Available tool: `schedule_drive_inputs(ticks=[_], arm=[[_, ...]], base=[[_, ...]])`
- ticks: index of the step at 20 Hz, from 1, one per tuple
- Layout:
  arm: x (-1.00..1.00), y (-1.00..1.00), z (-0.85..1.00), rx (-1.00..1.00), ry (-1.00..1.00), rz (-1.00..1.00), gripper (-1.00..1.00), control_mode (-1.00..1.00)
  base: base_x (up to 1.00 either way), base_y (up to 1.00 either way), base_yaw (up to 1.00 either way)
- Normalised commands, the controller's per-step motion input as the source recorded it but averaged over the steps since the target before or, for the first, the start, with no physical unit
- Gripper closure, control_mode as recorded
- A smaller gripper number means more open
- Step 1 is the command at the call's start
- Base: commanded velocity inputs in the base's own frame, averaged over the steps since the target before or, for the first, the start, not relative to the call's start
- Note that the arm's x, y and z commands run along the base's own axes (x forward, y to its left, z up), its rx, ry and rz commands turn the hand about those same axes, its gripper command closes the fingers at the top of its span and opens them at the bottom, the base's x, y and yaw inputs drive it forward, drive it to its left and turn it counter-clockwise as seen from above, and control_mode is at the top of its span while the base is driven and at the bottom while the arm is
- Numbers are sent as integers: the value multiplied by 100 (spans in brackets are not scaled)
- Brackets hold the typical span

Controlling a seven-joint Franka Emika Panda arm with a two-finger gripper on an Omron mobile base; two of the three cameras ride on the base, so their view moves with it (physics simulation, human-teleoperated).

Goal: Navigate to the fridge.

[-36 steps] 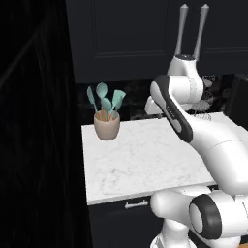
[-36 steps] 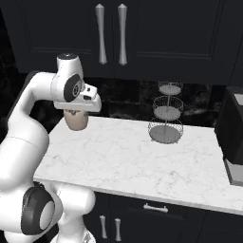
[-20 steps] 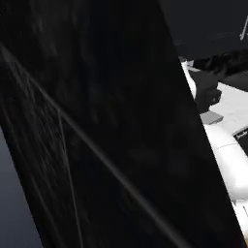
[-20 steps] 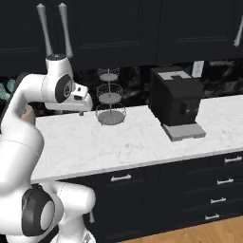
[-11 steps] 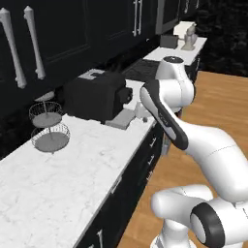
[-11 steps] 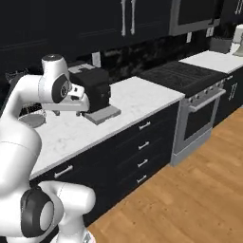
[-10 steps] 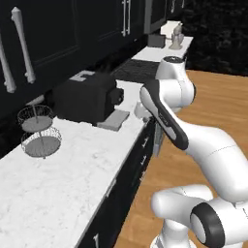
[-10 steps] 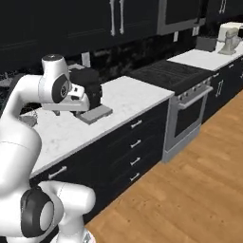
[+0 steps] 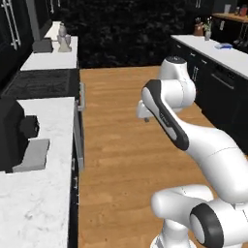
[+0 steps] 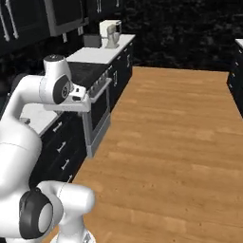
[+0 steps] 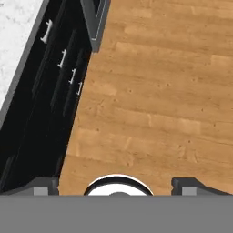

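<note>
The fridge is out of view in all three views. My gripper (image 11: 118,184) points down at the wooden floor (image 11: 154,95), and its two dark fingertips (image 11: 45,184) stand far apart with nothing between them, so it is open. The arm is folded close over the base, with the hand beside the navy drawer fronts (image 11: 63,59) of the left-hand counter.
Along the left run a marble counter (image 9: 43,193) with a black coffee machine (image 9: 12,133), a stove (image 9: 43,82), then a toaster (image 9: 42,46) and a stand mixer (image 10: 110,33). Another counter (image 9: 213,48) lines the right side. Open wooden floor (image 10: 175,128) stretches ahead to a dark wall.
The whole picture has swung: the base has turned right, away from the counter with the tiered stand and coffee machine. It now faces down the aisle. The arm keeps its folded pose.
</note>
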Motion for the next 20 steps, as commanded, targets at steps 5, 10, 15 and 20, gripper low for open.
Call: schedule_drive_inputs(ticks=[5,10,15,20], arm=[[0,0,0,0,0,0,-100,100],[0,0,0,0,0,0,-100,100],[0,0,0,0,0,0,-100,100],[0,0,0,0,0,0,-100,100]], base=[[62,-36,-75],[38,-73,-78],[27,-54,-83],[46,-21,-80]])
